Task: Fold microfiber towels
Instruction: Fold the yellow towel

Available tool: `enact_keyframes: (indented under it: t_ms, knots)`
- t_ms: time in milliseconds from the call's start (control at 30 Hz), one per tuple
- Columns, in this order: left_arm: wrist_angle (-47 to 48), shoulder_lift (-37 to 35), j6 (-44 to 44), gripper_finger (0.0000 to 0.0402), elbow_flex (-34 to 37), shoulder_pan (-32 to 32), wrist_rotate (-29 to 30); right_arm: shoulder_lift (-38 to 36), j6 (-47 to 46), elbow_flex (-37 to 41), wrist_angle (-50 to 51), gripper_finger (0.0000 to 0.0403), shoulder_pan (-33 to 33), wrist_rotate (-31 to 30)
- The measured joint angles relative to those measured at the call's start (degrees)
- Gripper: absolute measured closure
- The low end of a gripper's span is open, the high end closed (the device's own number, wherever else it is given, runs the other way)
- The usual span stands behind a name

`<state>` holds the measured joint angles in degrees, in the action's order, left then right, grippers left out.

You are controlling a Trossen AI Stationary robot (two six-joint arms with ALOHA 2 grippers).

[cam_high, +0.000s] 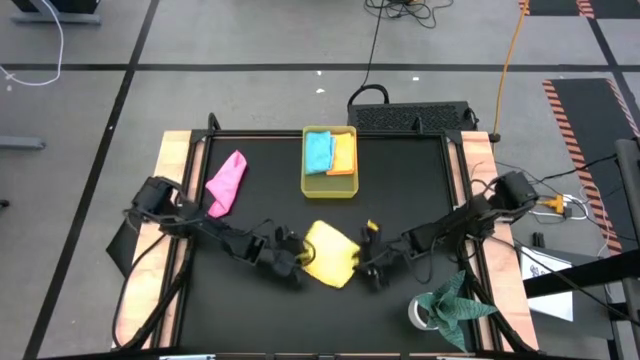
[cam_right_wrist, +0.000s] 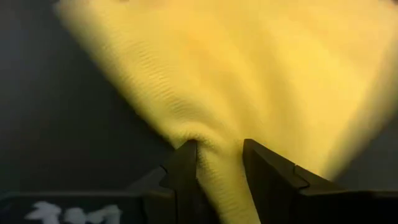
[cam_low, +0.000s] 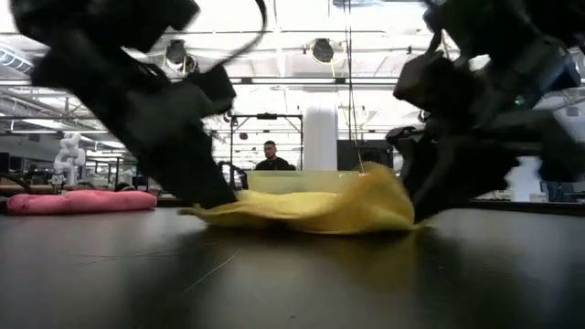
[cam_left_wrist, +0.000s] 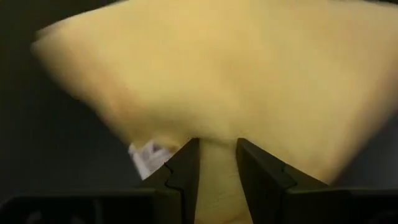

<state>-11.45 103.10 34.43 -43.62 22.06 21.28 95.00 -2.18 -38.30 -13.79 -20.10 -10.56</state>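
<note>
The yellow towel (cam_high: pixel 330 253) lies crumpled at the middle of the black table, humped up on its right side (cam_low: pixel 379 194). My left gripper (cam_high: pixel 295 258) is at its left edge and my right gripper (cam_high: pixel 362 262) at its right edge, each shut on the cloth. A pink towel (cam_high: pixel 227 182) lies flat at the far left. A light blue towel (cam_high: pixel 319 151) and an orange towel (cam_high: pixel 343 154) lie side by side in the yellow tray (cam_high: pixel 329 188) at the far middle. My left gripper (cam_left_wrist: pixel 217 144) pinches the yellow towel's left edge (cam_left_wrist: pixel 217 163) between its two fingers, slanting down from the table's left. The cloth spreads away from the fingers and rests on the table. My right gripper (cam_right_wrist: pixel 219 146) pinches the towel's right edge (cam_right_wrist: pixel 219 163) between its two fingers, slanting down from the table's right. The cloth is puckered where it enters the gap, and this side stands a little above the table.
A green leafy plant stands at the near right corner in a white pot (cam_high: pixel 420 313). Wooden rails (cam_high: pixel 178 170) run along the table's left and right sides. A person (cam_low: pixel 270 157) stands in the room beyond the far edge.
</note>
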Motion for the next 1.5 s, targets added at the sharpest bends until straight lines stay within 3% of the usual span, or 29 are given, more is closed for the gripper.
enact_keyframes:
  t_ms: [133, 300, 567, 667, 800, 1000, 1167, 1333, 1500]
  knots:
    - [-9.42, -0.08, 1.35, 0.0293, 0.05, 6.34, 1.47, -5.65, -0.53, 0.07, 6.26, 0.0277, 0.64, -6.26]
    - [-15.15, -0.14, -4.60, 0.0293, 0.02, 9.95, 8.96, -9.50, 1.30, 0.02, 3.31, 0.0277, -1.17, -0.42]
    - [-12.03, -0.14, -11.79, 0.0293, 0.05, 8.59, 11.15, -4.75, 18.90, 1.30, -3.13, 0.0277, -8.14, 1.38]
    - [-12.92, -0.14, -15.47, 0.0293, 0.05, 7.72, 11.13, -1.29, 24.54, 1.27, -9.43, 0.0277, -9.39, -2.42]
    - [-13.42, -0.14, -19.46, 0.0293, 0.05, 6.56, 8.14, 2.84, 30.09, 1.25, -12.72, 0.0277, -9.67, -4.47]
    - [-18.51, -0.14, -27.12, 0.0281, 0.05, 4.89, -0.41, 4.14, 31.39, 1.25, -11.40, 0.0277, -9.93, -4.82]
    - [-21.65, -0.14, -32.64, 0.0228, 0.05, 4.20, -4.99, 1.21, 30.55, 1.25, -9.21, 0.0275, -11.59, -10.16]
    - [-22.19, -0.14, -33.17, 0.0172, 0.05, 3.91, -5.81, 0.57, 29.67, 1.27, -9.07, 0.0245, -12.02, -8.97]
    - [-22.22, -0.14, -32.85, 0.0150, 0.05, 3.46, -5.81, 2.41, 32.24, 1.29, -11.00, 0.0228, -11.60, -7.34]
